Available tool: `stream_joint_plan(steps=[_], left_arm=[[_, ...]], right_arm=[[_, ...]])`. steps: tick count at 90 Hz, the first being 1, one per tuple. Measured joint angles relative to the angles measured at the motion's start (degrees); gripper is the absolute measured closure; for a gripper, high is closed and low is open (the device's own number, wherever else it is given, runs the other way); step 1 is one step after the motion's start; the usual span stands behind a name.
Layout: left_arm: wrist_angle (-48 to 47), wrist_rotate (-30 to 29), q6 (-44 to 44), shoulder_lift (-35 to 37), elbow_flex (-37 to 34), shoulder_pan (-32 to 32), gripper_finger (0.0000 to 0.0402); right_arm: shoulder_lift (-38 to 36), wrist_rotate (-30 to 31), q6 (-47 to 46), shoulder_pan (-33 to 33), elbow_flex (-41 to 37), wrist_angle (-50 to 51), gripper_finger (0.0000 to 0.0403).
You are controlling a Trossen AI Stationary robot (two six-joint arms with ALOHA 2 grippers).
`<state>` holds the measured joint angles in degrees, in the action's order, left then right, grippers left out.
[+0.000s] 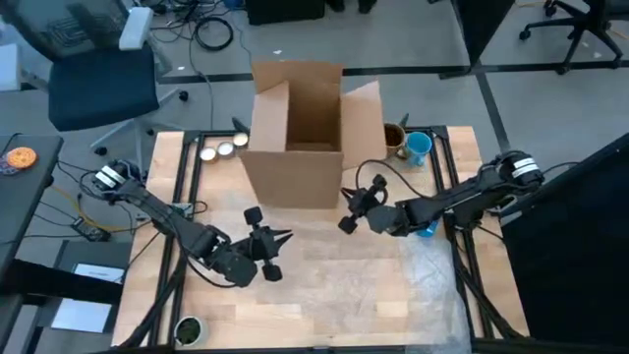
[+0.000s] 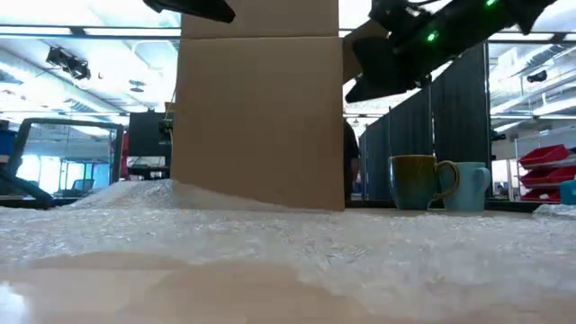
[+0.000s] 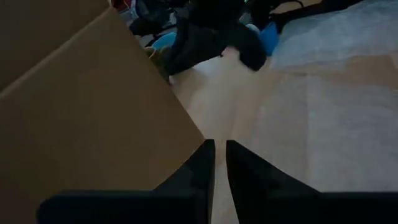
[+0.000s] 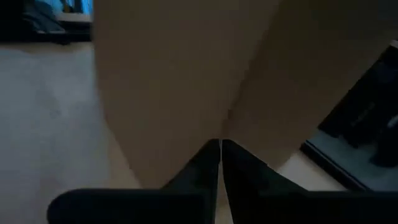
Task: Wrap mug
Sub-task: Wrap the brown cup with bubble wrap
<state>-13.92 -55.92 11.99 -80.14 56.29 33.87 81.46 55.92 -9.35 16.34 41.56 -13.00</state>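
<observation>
- Nearest thing is the bubble wrap sheet [image 1: 393, 285] spread over the near-right part of the table [image 1: 295, 329], with nothing lying on it yet.
- The left gripper [image 1: 278, 243] hovers just past the wrap's left edge. In its wrist view the fingers [image 3: 202, 165] are slightly apart with nothing between them.
- The right gripper [image 1: 352, 208] hangs near the box's right near corner, clenched empty, pointing straight at cardboard in its own wrist view.
- Judging from this, the step in hand is fetching a mug, so neither arm has really started. Doing it well probably means the right arm backs off the box, opens up, and reaches around it rather than over it, since the mugs sit tucked behind the flap.
- The cardboard box [image 1: 295, 138] stands in the middle with its flaps up. Nothing shows inside from above, as far as can be told.
- At the far right sit the olive mug [image 2: 416, 183] and the blue mug [image 2: 468, 186], side by side and upright. Whether anything is in them can't be told.
</observation>
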Motion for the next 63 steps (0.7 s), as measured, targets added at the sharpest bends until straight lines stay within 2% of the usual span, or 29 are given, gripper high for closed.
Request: stream_joint_plan(steps=[9,19,28,36,52,63], left_arm=[[-0.6,0.0,1.4,0.0,0.0,0.0,0.0375],[-1.3,0.0,3.4,0.0,0.0,0.0,0.0375],[-1.3,0.3,4.7,0.0,0.0,0.0,0.0375],[-1.0,0.4,5.0,0.0,0.0,0.0,0.0375],[0.0,0.5,5.2,0.0,0.0,0.0,0.0375],[0.9,0.5,5.2,0.0,0.0,0.0,0.0375]], right_arm=[[-1.7,1.5,-5.3,1.7,0.1,9.2,0.0403],[-3.9,1.6,-18.5,2.9,0.1,26.9,0.0403],[-6.1,-1.2,-31.0,3.9,0.1,43.8,0.0403],[-8.7,-6.0,-40.6,3.5,0.0,55.0,0.0403],[-15.0,-15.7,-53.6,-0.1,0.0,73.8,0.0402],[-20.8,-18.9,-58.5,-3.5,0.0,82.0,0.0402]])
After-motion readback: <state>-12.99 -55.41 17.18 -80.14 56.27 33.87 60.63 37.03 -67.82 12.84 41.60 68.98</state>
